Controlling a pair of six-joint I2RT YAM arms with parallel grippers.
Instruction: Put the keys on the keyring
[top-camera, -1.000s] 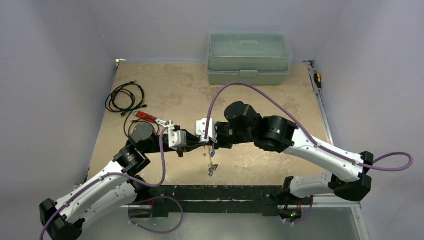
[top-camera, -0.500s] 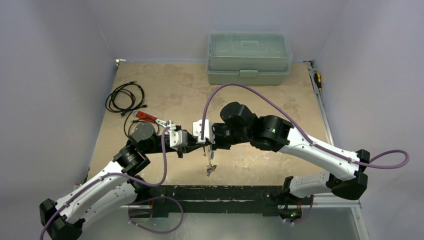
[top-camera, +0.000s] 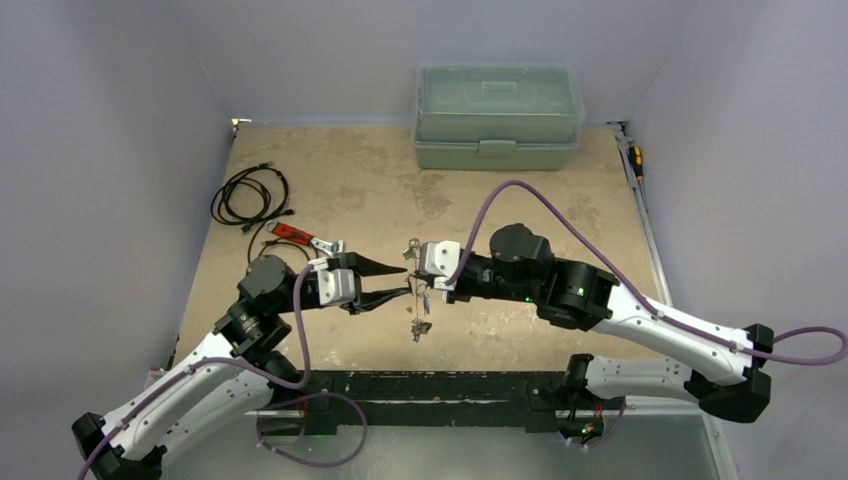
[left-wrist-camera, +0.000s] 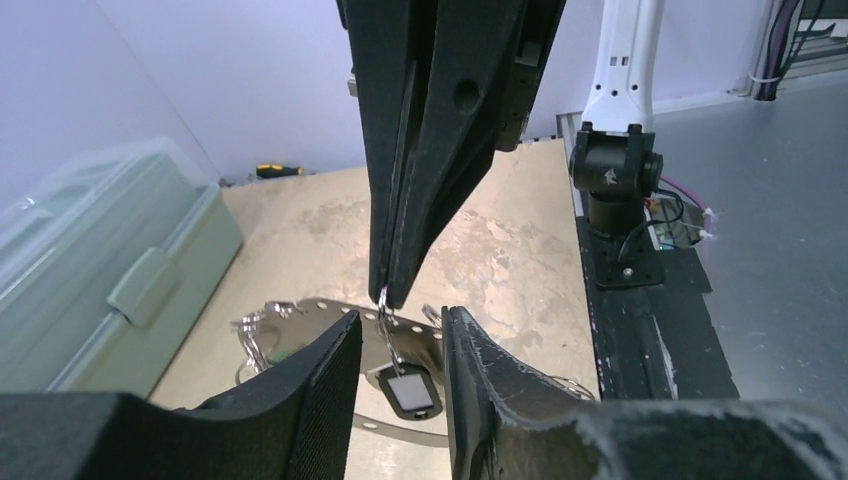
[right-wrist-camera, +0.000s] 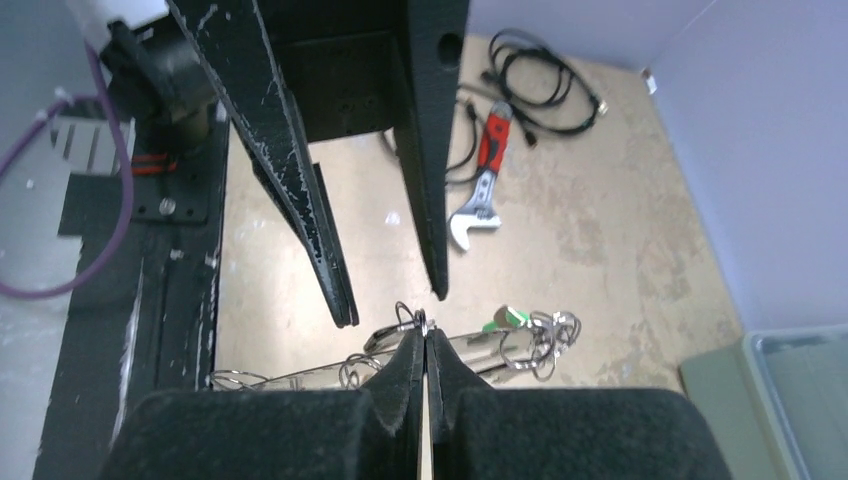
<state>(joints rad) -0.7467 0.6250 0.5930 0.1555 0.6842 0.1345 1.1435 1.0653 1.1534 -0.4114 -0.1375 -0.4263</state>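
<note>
My right gripper (top-camera: 420, 284) (right-wrist-camera: 424, 335) is shut, pinching a small wire ring at the top of the keyring (right-wrist-camera: 490, 351) (left-wrist-camera: 312, 305). The keyring is a long silvery loop that dangles beneath the grip. The keys (top-camera: 420, 325) hang on it in a bunch, among them a green-headed one (right-wrist-camera: 505, 318) and a black tag with a white window (left-wrist-camera: 410, 390). My left gripper (top-camera: 403, 281) (left-wrist-camera: 400, 318) is open just left of the bunch. One of its fingers (left-wrist-camera: 330, 390) stands on each side of the hanging tag, and neither touches it.
A red-handled wrench (top-camera: 300, 235) and a coiled black cable (top-camera: 250, 195) lie on the table's left side. A closed green plastic box (top-camera: 498, 115) stands at the back. A screwdriver (top-camera: 634, 160) lies along the right edge.
My left gripper has opened, let go of the bunch and risen slightly. My right gripper has shut on the ring, and its arm has swung out to the right.
</note>
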